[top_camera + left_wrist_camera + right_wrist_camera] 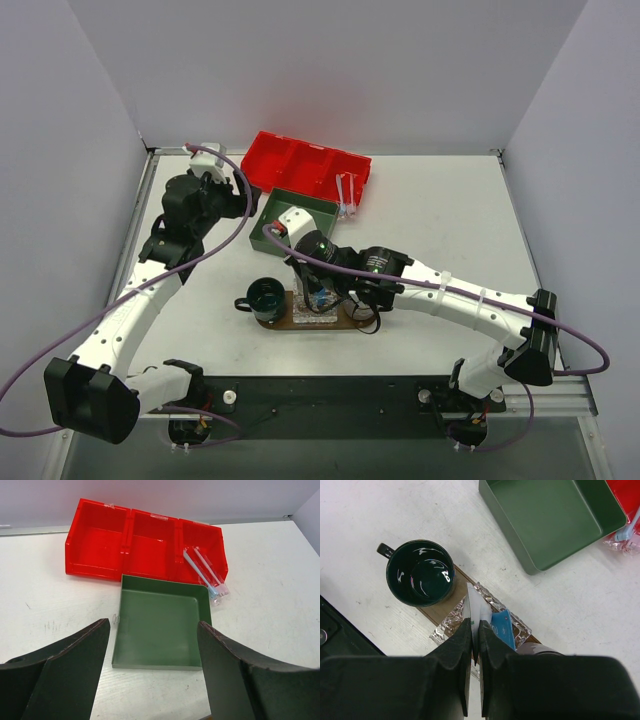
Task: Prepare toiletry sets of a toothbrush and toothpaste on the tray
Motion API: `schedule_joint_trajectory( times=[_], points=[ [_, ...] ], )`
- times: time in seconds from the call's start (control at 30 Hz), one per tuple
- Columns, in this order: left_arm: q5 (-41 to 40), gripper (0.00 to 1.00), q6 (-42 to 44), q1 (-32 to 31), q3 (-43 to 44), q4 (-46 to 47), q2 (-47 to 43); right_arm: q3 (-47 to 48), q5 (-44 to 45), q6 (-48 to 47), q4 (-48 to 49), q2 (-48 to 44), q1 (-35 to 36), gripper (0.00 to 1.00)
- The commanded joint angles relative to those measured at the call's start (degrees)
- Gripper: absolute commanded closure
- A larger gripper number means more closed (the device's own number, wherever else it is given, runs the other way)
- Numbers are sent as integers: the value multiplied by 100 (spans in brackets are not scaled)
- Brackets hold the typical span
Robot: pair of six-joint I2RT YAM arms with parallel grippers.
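The right pincer [475, 630], shut on the white tube [477, 606], hangs tilted over the tray [437, 614]. The tube's long axis points up-frame, with the blue tube [502, 626] just right. The left pincer [154, 625] gapes empty, and the toothbrushes [205, 572] lie upper right.

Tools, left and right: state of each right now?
Left tool: open, holding nothing.
Right tool: closed on the white tube, over the tray.
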Motion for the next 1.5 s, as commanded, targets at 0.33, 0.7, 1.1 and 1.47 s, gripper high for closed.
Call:
schedule_joint_trajectory(
  times=[0.33, 0.7, 1.1, 1.47],
  points=[
    [71, 20, 53, -21, 34, 254, 1, -253, 97, 144, 363, -20, -141, 100],
    [80, 19, 62, -30, 34, 254, -17, -517, 62, 196, 697, 7, -168, 100],
    [97, 19, 62, -30, 43, 254, -17, -798, 18, 275, 978, 86, -238, 100],
    [115, 19, 71, -30, 34, 254, -8, -956, -88, 319, 1163, 191, -300, 100]
  ],
)
